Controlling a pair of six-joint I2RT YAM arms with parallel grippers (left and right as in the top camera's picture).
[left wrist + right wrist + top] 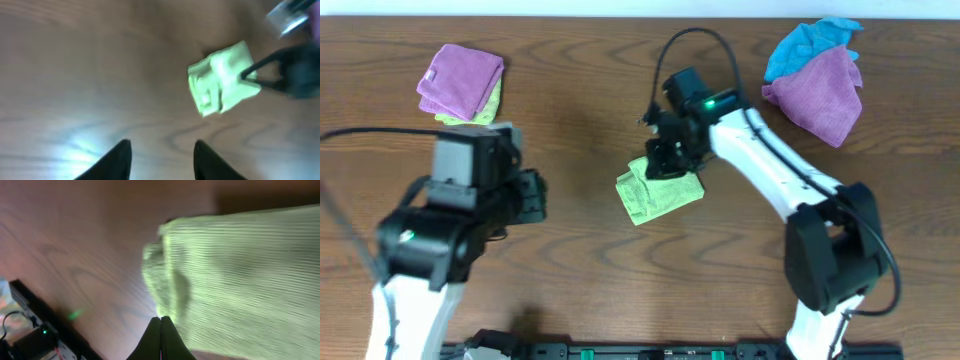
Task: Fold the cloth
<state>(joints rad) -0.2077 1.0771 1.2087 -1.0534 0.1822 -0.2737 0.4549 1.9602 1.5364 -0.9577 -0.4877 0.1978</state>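
Just beneath the right gripper (161, 322) lies the cloth (663, 195).

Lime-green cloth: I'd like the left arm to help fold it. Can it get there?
Probably yes: bare table lies between the left gripper and the cloth; the right gripper occupies only its far side.

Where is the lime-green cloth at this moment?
In the overhead view, the cloth lies folded small near the middle of the table, at the right gripper.
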